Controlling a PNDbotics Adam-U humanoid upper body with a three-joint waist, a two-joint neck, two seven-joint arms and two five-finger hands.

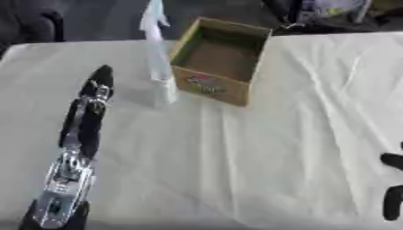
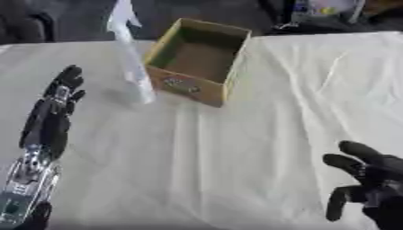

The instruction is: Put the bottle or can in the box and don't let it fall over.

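Bottle [image 2: 134, 67] upright on the white desk [image 2: 260, 134], touching the open cardboard box [image 2: 197, 60], left robot hand [image 2: 59, 96] outstretched, fingers straight, holding nothing, just left of it, right robot hand [image 2: 370, 184] relaxed at lower right, well apart.

A white, matt, creased cloth [image 1: 260, 148] covers the desk. The open brown cardboard box [image 1: 219, 60] has dull, rough-looking walls and a printed label on its front. Beside it, the tall pale spray bottle [image 1: 160, 58] looks like translucent, smooth plastic. The left hand [image 1: 88, 108] shows glossy silver metal and black parts; the right hand [image 2: 374, 184] looks matt black.
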